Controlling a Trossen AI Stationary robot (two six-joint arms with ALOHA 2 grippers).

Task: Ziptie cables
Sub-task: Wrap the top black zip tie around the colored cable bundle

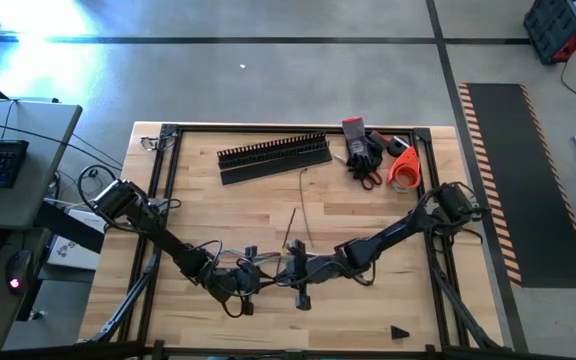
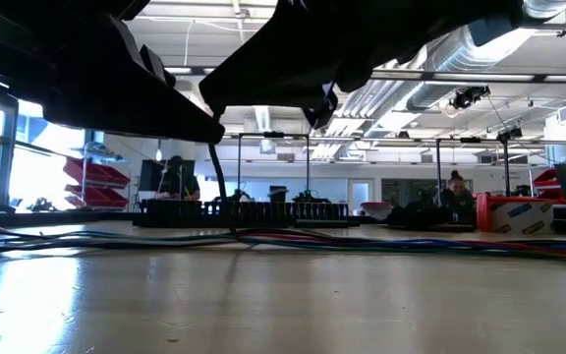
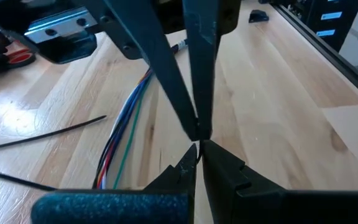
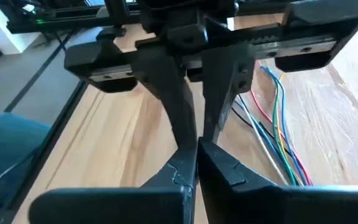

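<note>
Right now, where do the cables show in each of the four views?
High view: the cables are thin lines at table centre, running toward both grippers.
Low view: coloured strands lying across the tabletop, before the black slotted duct.
Left wrist view: beside the meeting fingers.
Right wrist view: beside them too.
Shared landmark: the fingertip meeting point.

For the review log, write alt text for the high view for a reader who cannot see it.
Seen from above, the left gripper and right gripper meet tip to tip at the near middle of a wooden table. A black slotted duct, scissors and an orange tape roll lie along the far edge.
</note>
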